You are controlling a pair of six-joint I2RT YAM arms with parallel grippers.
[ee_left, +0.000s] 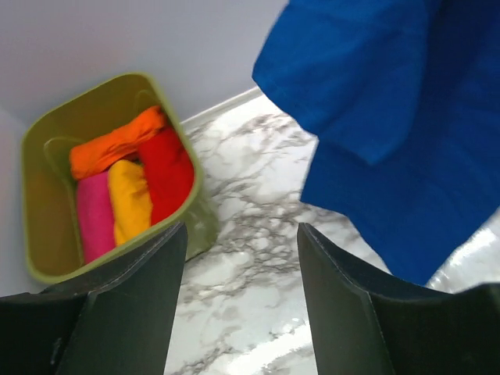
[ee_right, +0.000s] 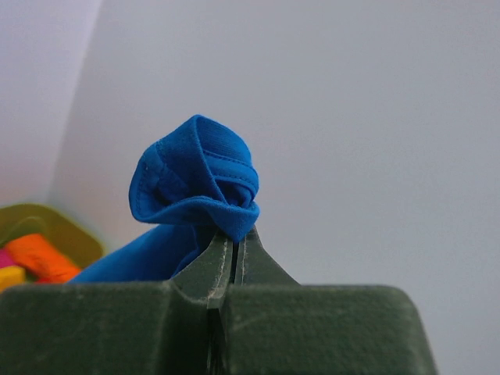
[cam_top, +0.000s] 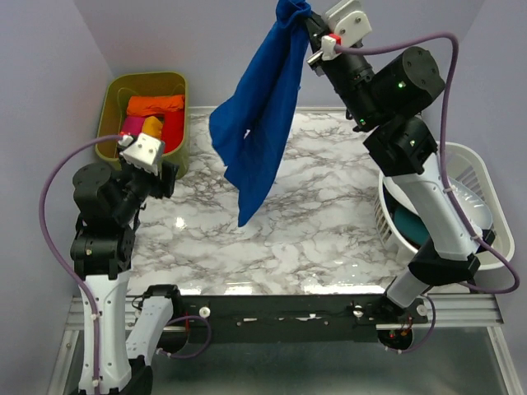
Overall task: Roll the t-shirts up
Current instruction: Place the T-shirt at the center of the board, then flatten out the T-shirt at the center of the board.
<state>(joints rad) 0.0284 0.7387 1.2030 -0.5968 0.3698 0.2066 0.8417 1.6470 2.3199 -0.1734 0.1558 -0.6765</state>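
A: So, far left first?
B: Olive bin (cam_top: 111, 99) at the back-left corner of the marble table (cam_top: 329, 214). Four rolled t-shirts inside: orange (cam_top: 155, 104) across the back, with pink (cam_top: 132, 125), yellow (cam_top: 153, 126) and red (cam_top: 174, 123) side by side in front.
A: And the left gripper (ee_left: 241, 234)?
B: Just beside the bin, fingers apart, nothing between them.
A: Centre?
B: The royal blue t-shirt (cam_top: 259, 123) hangs bunched over the table; cannot tell whether its lower tip touches the marble. The right gripper (ee_right: 234, 234), high at the back, is clamped on its top fold.
A: Far right?
B: White basket (cam_top: 482, 189), teal dish (cam_top: 408, 224) inside.
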